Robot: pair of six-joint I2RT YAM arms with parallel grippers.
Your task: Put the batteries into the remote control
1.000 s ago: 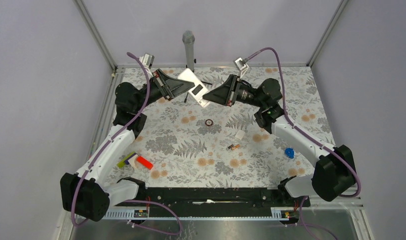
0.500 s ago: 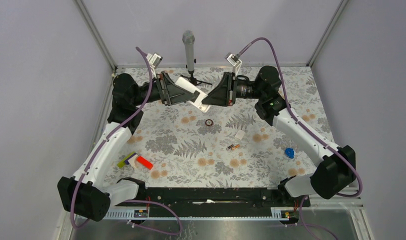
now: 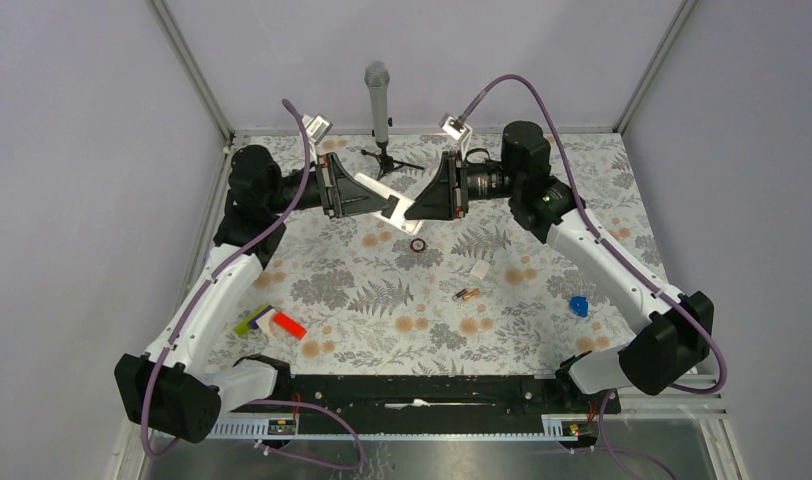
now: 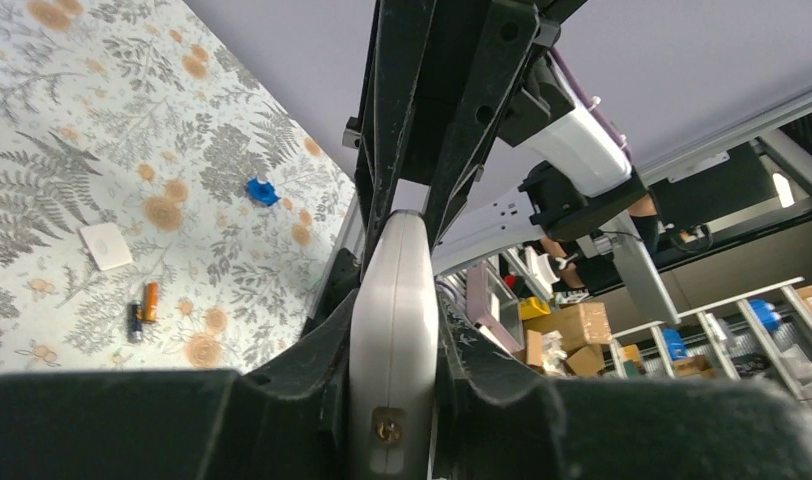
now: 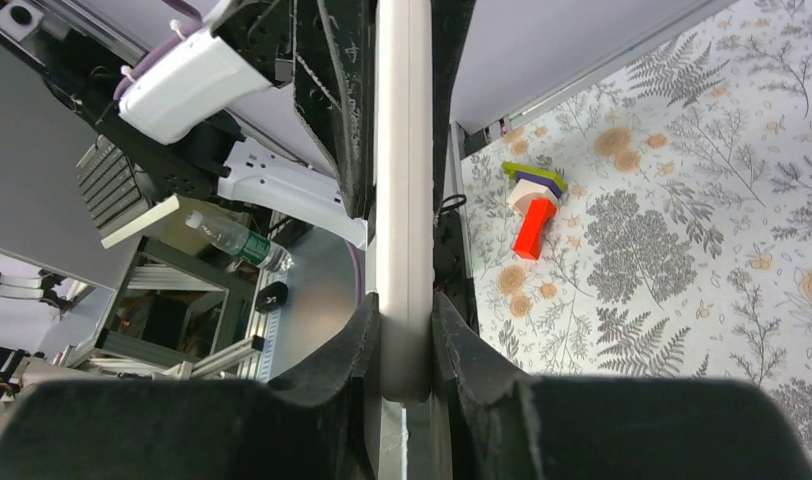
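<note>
The remote control hangs in the air over the far middle of the table, its white back showing and tilted. My left gripper is shut on its left end and my right gripper is shut on its right end. In the left wrist view the remote control stands edge-on with the left gripper pressed on both faces. In the right wrist view its white edge runs up from my right gripper. The batteries lie side by side on the cloth, also seen as the batteries.
A small white flat piece lies just beyond the batteries, and a dark ring lies below the remote. A blue item sits at the right, a red-and-white block at the left, and a grey microphone stand at the back.
Both grippers have carried the remote control nearer and lower, and it has turned a little. The left jaws opened briefly and closed on it again.
</note>
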